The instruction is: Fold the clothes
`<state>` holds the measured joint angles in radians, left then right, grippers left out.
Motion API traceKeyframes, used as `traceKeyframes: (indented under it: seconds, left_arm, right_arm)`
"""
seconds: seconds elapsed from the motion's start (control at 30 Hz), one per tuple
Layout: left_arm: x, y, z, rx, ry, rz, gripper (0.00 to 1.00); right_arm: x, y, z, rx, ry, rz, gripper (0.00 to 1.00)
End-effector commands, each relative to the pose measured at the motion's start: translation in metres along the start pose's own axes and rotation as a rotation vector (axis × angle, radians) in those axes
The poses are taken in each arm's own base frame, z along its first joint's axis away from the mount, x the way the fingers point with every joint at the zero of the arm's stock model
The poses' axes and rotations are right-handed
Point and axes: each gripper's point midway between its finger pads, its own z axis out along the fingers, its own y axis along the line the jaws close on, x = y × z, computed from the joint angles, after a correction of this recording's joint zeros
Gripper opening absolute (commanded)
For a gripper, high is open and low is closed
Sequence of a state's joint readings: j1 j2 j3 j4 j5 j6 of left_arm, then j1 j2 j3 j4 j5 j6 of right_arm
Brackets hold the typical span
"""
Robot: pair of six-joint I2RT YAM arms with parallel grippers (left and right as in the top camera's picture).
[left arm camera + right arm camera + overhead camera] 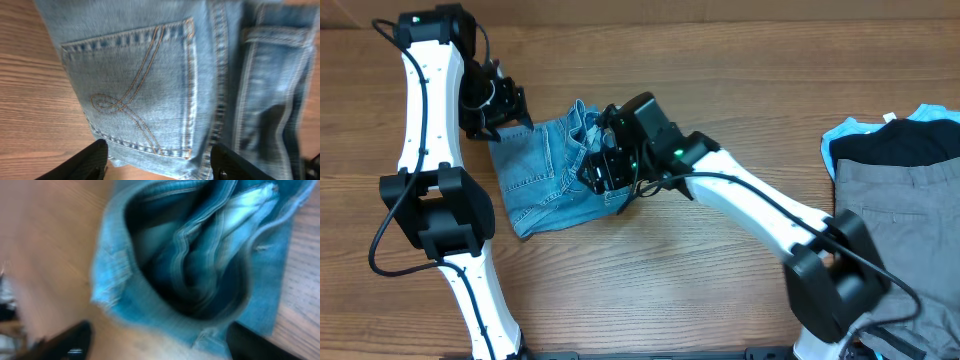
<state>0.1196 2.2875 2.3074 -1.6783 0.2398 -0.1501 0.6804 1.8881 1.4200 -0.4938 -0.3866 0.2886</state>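
Fingers [95,160] of the left gripper [506,112] are spread wide at the far-left corner of the jeans [545,180], with nothing gripped. The folded jeans are laid left of centre on the wooden table [720,80]. The right gripper [605,172] is held wide open over their bunched right side, nothing clamped. Grey trousers [900,200] and a black garment [900,145] are piled at the right edge.

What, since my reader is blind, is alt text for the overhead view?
Folded jeans lie on a table, the left gripper at their upper-left corner, the right gripper over their right edge. Other garments lie far right.
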Motion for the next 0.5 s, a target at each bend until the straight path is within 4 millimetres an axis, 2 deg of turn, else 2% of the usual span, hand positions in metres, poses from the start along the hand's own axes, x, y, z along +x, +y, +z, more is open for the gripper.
traceKeyframes:
  seconds: [0.0,0.03,0.07,0.13,0.17,0.2,0.23,0.27,0.3,0.37,0.4,0.47]
  left_arm:
    - [0.011,0.003,0.013,-0.001,0.051,0.081,0.66]
    - [0.012,0.005,0.018,-0.002,0.064,0.086,0.65]
    - [0.014,0.006,0.024,-0.004,0.078,0.086,0.64]
    - [0.017,0.009,0.034,-0.005,0.101,0.088,0.64]
    - [0.018,0.011,0.039,-0.006,0.110,0.089,0.63]
    - [0.020,0.012,0.045,-0.006,0.120,0.092,0.63]
    - [0.021,0.014,0.051,-0.007,0.130,0.091,0.64]
    - [0.022,0.016,0.056,-0.008,0.139,0.089,0.64]
    - [0.024,0.017,0.062,-0.009,0.149,0.087,0.63]
    - [0.026,0.021,0.074,-0.011,0.163,0.084,0.64]
    - [0.027,0.022,0.078,-0.012,0.168,0.082,0.63]
    - [0.028,0.028,0.087,-0.026,0.171,0.080,0.64]
  right_arm:
    - [0.005,-0.041,0.030,0.118,0.008,0.108,0.54]
    - [0.009,-0.047,0.035,0.125,0.019,0.136,0.46]
    - [0.011,-0.051,0.038,0.131,0.028,0.159,0.42]
    - [0.013,-0.054,0.040,0.133,0.036,0.173,0.39]
    - [0.014,-0.053,0.040,0.127,0.038,0.173,0.46]
    - [0.013,-0.049,0.039,0.108,0.042,0.171,0.65]
    - [0.014,-0.041,0.037,0.068,0.051,0.150,0.72]
    - [0.014,-0.035,0.035,0.041,0.058,0.129,0.73]
    - [0.014,-0.032,0.033,0.029,0.062,0.122,0.64]
    - [0.016,-0.035,0.031,0.041,0.068,0.129,0.31]
    - [0.018,-0.039,0.031,0.059,0.074,0.140,0.20]
    - [0.026,-0.058,0.029,0.137,0.098,0.176,0.06]
